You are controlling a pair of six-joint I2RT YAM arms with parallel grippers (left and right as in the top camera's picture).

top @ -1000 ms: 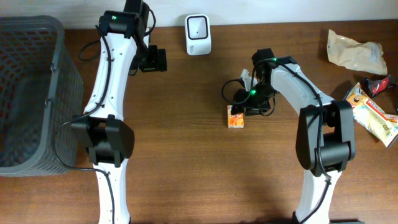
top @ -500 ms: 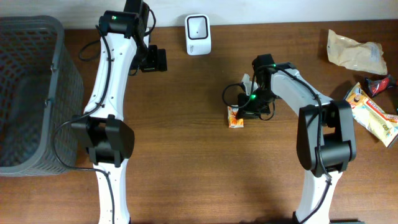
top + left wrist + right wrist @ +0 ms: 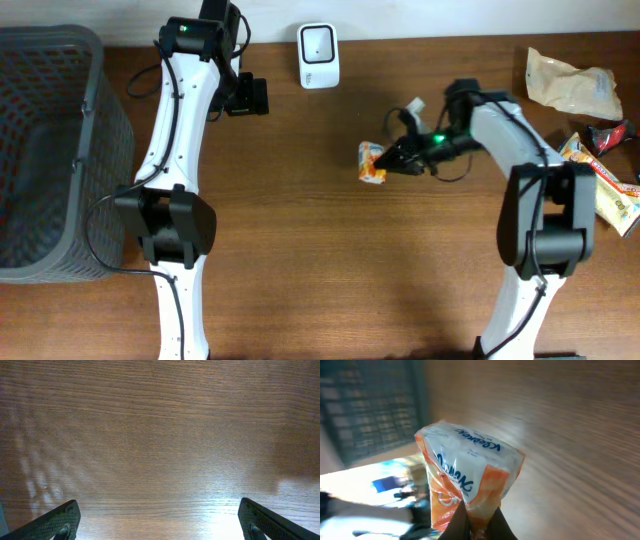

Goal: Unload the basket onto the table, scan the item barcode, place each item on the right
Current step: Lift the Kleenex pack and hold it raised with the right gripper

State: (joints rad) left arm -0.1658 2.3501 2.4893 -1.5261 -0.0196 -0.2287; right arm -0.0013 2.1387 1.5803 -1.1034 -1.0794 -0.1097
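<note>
While our right fingers (image 3: 465, 527) are clenched on one end of the orange-and-white tissue packet (image 3: 470, 480), the packet sits tilted over the middle of the counter (image 3: 300, 250), well apart from the white scanner (image 3: 318, 55) at the far edge. Our left fingers (image 3: 60, 520) hang released above the wood.

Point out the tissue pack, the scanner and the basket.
tissue pack (image 3: 372, 162), overhead view, middle of the orange wrapper.
scanner (image 3: 318, 56), overhead view, middle of its white body.
basket (image 3: 112, 130), overhead view, on its mesh side wall.
</note>
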